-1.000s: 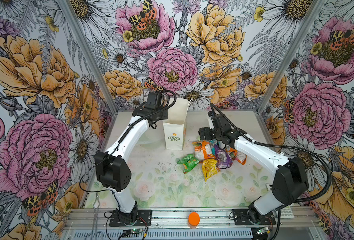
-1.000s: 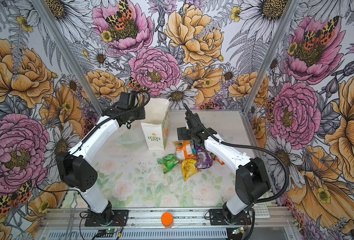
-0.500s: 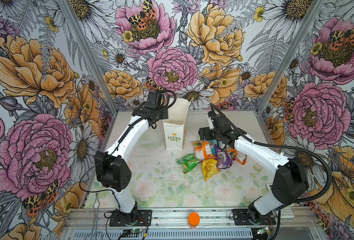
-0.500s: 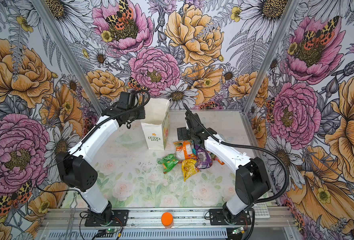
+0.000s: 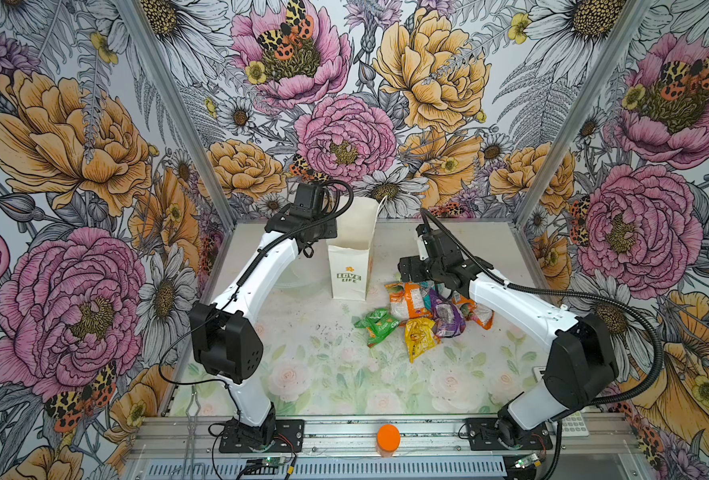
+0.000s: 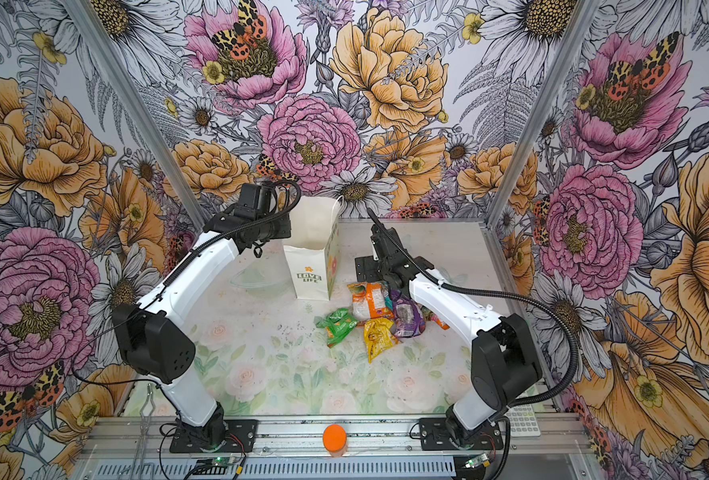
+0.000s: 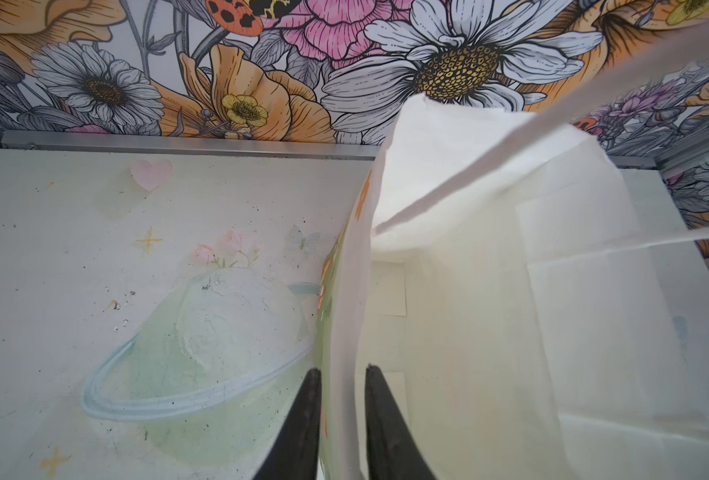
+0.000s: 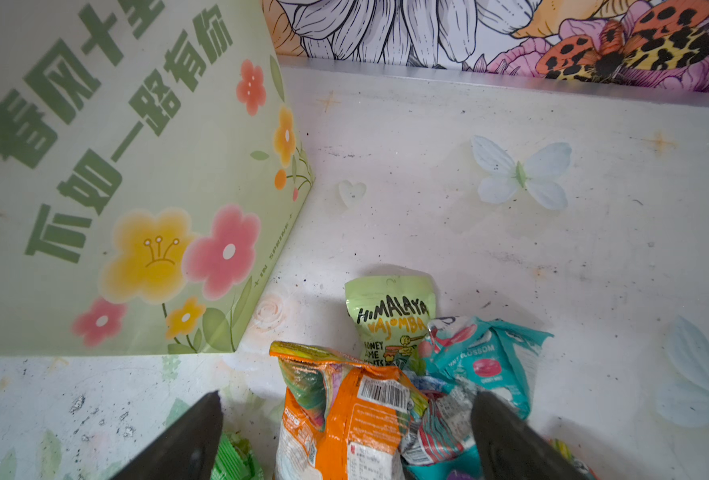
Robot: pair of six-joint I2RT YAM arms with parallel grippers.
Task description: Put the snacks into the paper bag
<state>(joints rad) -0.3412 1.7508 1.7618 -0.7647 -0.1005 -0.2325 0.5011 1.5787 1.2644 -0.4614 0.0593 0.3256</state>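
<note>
Left fingers [image 7: 305, 419] straddle paper bag's wall, bases cropped

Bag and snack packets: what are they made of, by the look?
The paper bag looks like matte paper: creased folded walls, no glare. The snack packets look like thin glossy plastic film: crinkled, shiny highlights; foil lining can't be ruled out.

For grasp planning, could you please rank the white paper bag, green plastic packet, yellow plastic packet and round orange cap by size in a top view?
white paper bag
green plastic packet, yellow plastic packet: alike
round orange cap
</note>
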